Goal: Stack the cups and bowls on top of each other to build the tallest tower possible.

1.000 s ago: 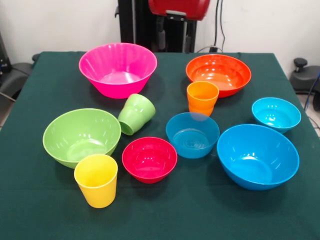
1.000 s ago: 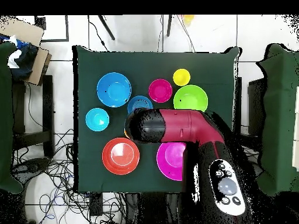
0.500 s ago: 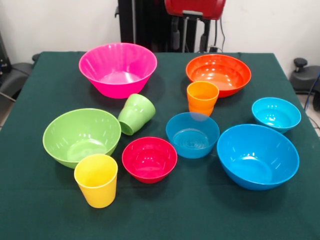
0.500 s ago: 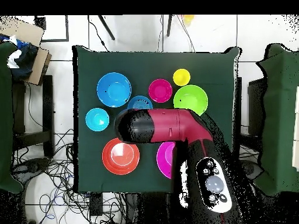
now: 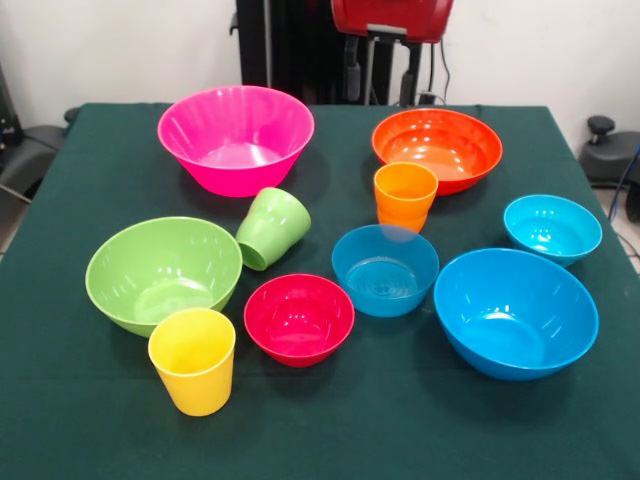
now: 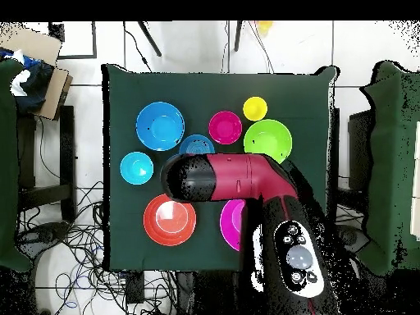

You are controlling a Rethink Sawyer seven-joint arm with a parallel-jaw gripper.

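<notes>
Pincer [image 5: 385, 60] hangs above the orange bowl [image 5: 437, 148] and orange cup [image 5: 405, 196]; its grip I cannot tell.

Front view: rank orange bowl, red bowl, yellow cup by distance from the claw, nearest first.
1. Orange bowl: far side of the table, just below the claw.
2. Red bowl: mid-table, towards the camera.
3. Yellow cup: near edge, farthest away.

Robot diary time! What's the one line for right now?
stack: not begun | green cup: tilted against light green bowl | arm: above the table | end effector: visible
</notes>
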